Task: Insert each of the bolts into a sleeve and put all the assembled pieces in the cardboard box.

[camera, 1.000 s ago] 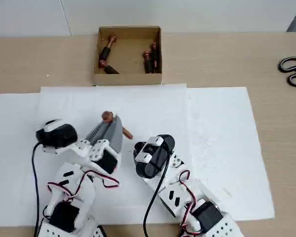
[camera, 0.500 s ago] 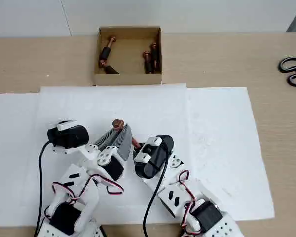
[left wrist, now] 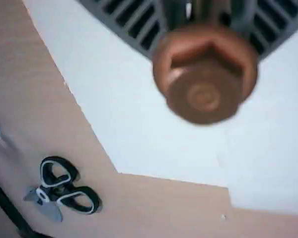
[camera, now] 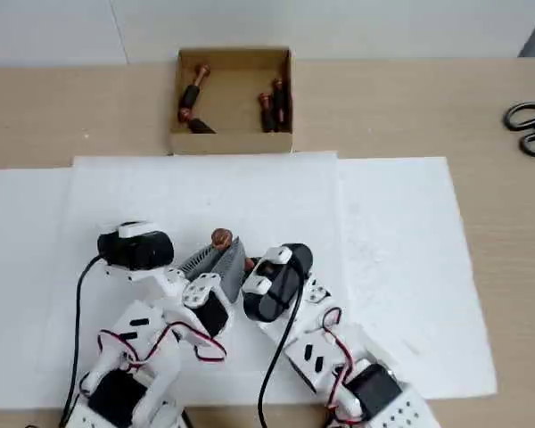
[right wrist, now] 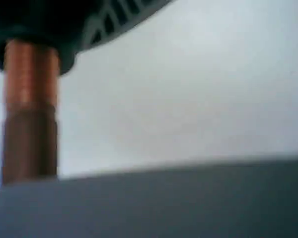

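Nearest, the two arms stand side by side over the near part of a white sheet spread on the tabletop; the left fingers are clenched on a copper bolt; its hexagonal head stands clear of the fingers on the side toward the box, and a short copper end shows on the other side, just beside the right arm; the left wrist view has the head close up between the two ribbed fingers, with the sheet behind it; the right arm's wrist sits close against the left fingers, and whether it grips anything cannot be told; in the right wrist view a copper shaft comes out of a dark ridged mass, brighter next to that mass and duller farther along, with the sheet behind it and a blurred grey band in front that is too unclear to name.

Farther off, the cardboard box stands open on the bare tabletop just beyond the sheet's far edge; inside it lie assembled pieces, copper bolts in dark sleeves, some on one side and some against the opposite wall; black-handled scissors lie on the tabletop well apart from the box.
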Controlling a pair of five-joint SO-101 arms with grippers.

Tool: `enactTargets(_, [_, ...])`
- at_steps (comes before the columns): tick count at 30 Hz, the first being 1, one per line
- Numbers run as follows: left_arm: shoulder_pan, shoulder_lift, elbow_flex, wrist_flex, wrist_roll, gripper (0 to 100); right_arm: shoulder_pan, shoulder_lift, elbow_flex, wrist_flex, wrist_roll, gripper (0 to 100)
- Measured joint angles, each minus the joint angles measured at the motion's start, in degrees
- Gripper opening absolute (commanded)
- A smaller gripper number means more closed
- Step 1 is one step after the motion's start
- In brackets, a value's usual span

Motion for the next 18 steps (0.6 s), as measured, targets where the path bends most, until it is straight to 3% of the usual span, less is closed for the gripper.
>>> enactTargets(12, [3.1,-0.3,3.8,4.5,-1.8,1,-0.4,0.2,-0.3,-0.5,0.0,0.2])
enactTargets(15, [3.1,-0.4,3.8,4.8,-1.9,7,-0.4,0.3,-0.3,-0.5,0.0,0.2])
enactTargets(18, [3.4,-0.4,3.8,5.0,-4.5,19,-0.4,0.3,-0.3,-0.5,0.0,0.2])
